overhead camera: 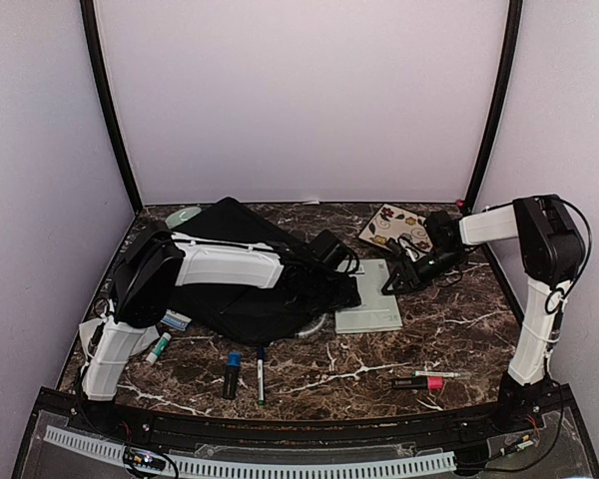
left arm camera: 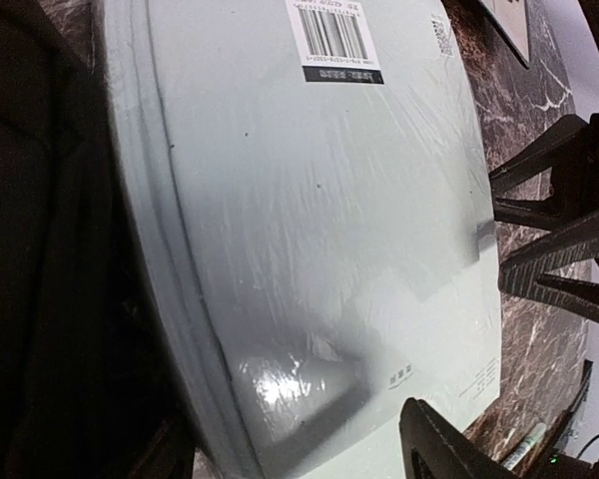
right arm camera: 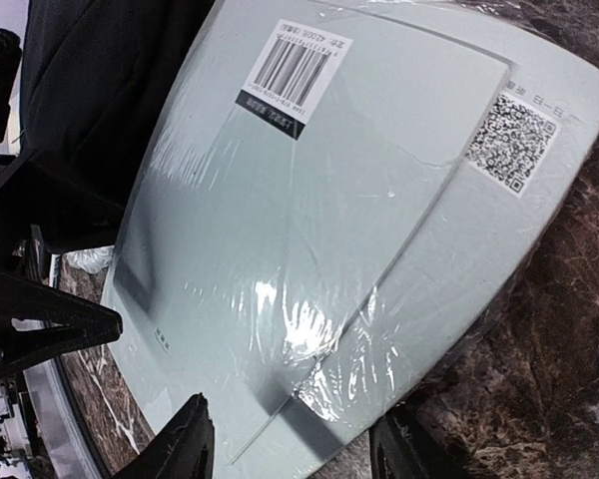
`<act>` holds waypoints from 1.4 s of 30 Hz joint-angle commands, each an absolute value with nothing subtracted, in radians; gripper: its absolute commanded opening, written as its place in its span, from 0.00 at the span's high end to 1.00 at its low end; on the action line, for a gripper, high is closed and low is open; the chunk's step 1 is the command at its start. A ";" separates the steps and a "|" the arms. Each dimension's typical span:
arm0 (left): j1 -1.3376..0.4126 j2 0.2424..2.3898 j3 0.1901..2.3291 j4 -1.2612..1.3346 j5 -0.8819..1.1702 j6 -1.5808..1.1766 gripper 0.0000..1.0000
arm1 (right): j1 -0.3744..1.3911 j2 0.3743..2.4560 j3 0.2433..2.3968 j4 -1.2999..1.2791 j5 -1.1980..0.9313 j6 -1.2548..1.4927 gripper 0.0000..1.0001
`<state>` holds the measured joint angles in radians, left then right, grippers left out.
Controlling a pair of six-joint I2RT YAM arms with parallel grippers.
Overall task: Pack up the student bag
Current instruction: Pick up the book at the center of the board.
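We logged a dark marbled table (overhead camera: 459, 339) boxed in by plain white walls (overhead camera: 299, 100). The black student bag (overhead camera: 230, 299) lay left of centre, much of it hidden under the left arm. Just beside it lay a shrink-wrapped pale green book (overhead camera: 371, 309). The left end effector (left arm camera: 295, 444) and right end effector (right arm camera: 292, 434) hung over it, fingers spread. The book's small print was unreadable.

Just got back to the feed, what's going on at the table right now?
Both arms are at the shrink-wrapped pale green book, which lies flat on the marble table beside the black student bag. The left gripper and right gripper hover over it from opposite sides, both open, neither holding anything. Loose markers lie near the front edge, and a patterned flat item sits farther back.
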<state>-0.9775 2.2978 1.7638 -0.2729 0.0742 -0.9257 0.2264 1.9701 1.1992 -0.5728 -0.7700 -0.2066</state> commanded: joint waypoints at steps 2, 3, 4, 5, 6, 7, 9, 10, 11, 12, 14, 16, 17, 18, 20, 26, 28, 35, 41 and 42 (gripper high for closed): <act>-1.039 2.189 1.778 -0.068 0.027 -0.801 0.27 | 0.309 1.935 1.159 -0.610 -0.948 -0.218 0.51; -1.041 2.171 1.761 -0.064 0.027 -0.803 0.27 | 0.314 1.932 1.159 -0.604 -0.955 -0.216 0.52; -1.041 2.144 1.740 -0.058 0.024 -0.809 0.27 | 0.318 1.933 1.160 -0.603 -0.958 -0.215 0.52; -1.043 2.124 1.714 -0.050 0.020 -0.815 0.27 | 0.325 1.936 1.159 -0.602 -0.963 -0.215 0.52; -1.044 2.104 1.688 -0.033 0.020 -0.820 0.27 | 0.332 1.943 1.160 -0.601 -0.967 -0.216 0.52; -1.044 2.086 1.664 -0.018 0.020 -0.822 0.27 | 0.339 1.949 1.163 -0.598 -0.968 -0.214 0.53; -1.045 2.057 1.632 -0.010 0.015 -0.825 0.28 | 0.348 1.963 1.167 -0.586 -0.962 -0.201 0.53; -1.047 2.044 1.623 -0.010 0.008 -0.825 0.28 | 0.350 1.973 1.170 -0.581 -0.959 -0.196 0.53; -1.050 2.029 1.614 -0.007 0.001 -0.824 0.28 | 0.350 1.982 1.173 -0.579 -0.957 -0.193 0.54; -1.051 2.016 1.605 -0.004 -0.003 -0.824 0.28 | 0.351 1.990 1.177 -0.578 -0.955 -0.192 0.54; -1.052 1.996 1.593 -0.010 -0.012 -0.832 0.28 | 0.352 2.000 1.181 -0.573 -0.953 -0.186 0.54; -1.053 1.980 1.575 -0.017 -0.027 -0.846 0.28 | 0.358 2.001 1.187 -0.567 -0.955 -0.177 0.55; -1.054 1.972 1.565 -0.021 -0.032 -0.855 0.28 | 0.362 2.001 1.190 -0.567 -0.952 -0.175 0.55; -1.053 1.964 1.554 -0.027 -0.040 -0.860 0.28 | 0.369 1.999 1.195 -0.567 -0.948 -0.175 0.55; -1.052 1.952 1.539 -0.047 -0.054 -0.872 0.28 | 0.384 2.001 1.206 -0.563 -0.941 -0.172 0.55; -1.050 1.913 1.470 -0.155 -0.094 -0.931 0.28 | 0.435 2.057 1.268 -0.551 -0.934 -0.149 0.55; -1.046 1.899 1.433 -0.198 -0.096 -0.954 0.28 | 0.449 2.076 1.284 -0.539 -0.917 -0.135 0.55; -1.017 1.814 1.257 -0.183 -0.100 -1.012 0.28 | 0.463 2.110 1.295 -0.513 -0.879 -0.114 0.55; -0.956 1.791 1.073 0.012 0.014 -1.092 0.28 | 0.473 2.123 1.289 -0.511 -0.859 -0.114 0.55; -0.948 1.793 1.043 0.085 0.046 -1.089 0.30 | 0.474 2.123 1.287 -0.511 -0.857 -0.116 0.55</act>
